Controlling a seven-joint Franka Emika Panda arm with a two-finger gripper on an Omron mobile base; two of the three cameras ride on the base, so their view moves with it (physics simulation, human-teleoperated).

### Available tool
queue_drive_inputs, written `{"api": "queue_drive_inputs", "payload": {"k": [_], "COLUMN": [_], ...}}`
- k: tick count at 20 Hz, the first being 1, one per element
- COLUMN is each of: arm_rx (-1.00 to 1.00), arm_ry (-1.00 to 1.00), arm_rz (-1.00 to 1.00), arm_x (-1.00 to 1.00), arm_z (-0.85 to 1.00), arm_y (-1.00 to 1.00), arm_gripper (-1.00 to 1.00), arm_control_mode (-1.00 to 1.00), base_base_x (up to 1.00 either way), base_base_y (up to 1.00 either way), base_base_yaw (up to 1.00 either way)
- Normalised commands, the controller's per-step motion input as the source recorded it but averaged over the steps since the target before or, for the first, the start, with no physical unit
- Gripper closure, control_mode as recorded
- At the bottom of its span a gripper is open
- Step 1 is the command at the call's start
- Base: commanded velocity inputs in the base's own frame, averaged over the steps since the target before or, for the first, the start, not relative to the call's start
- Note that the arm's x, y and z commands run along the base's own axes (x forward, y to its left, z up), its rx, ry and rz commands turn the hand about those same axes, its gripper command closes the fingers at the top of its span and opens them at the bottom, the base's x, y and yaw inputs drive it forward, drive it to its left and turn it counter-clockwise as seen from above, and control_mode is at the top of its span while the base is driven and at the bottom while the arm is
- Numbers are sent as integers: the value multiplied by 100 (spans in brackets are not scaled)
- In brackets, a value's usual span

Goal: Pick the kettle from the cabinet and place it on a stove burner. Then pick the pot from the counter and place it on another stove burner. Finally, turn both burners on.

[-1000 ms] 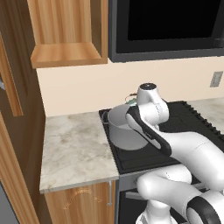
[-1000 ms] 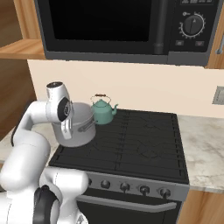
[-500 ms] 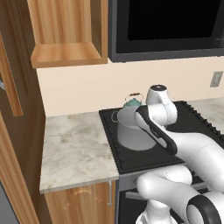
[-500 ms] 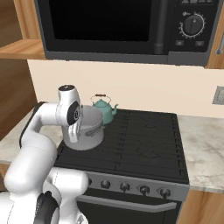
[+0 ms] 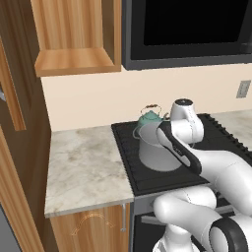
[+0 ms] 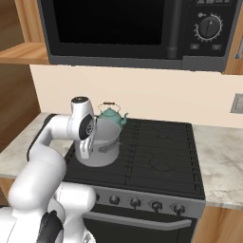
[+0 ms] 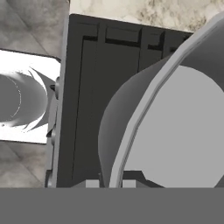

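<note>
Tool (image 7: 110,183) on pot (image 6: 105,146) rim — over stove burners (image 6: 156,152).

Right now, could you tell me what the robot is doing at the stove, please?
The robot's hand is shut on the rim of the grey pot and holds it over the front left part of the black cooktop. The teal kettle already sits on the back left burner, just behind the pot. Whether the pot touches the grate yet is unclear.
</note>
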Motion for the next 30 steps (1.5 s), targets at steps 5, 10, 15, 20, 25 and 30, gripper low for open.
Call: {"api": "queue_drive_inputs", "payload": {"k": [5,10,15,20,25,30], "arm_rx": [0,0,0,0,0,3], "arm_ry": [1,2,1,0,0,0], "arm_rz": [-4,-3,-1,0,0,-2], "arm_x": [2,9,3,0,0,-7], "arm_z": [-13,-13,-12,-13,-1,0], "arm_y": [-11,-1,0,0,0,-5], "arm_gripper": [100,100,100,-100,-100,-100], "arm_control_mode": [-100,-100,-100,-100,-100,-100], "base_base_x": [0,0,0,0,0,0], "base_base_y": [0,0,0,0,0,0], "base_base_yaw": [0,0,0,0,0,0]}}
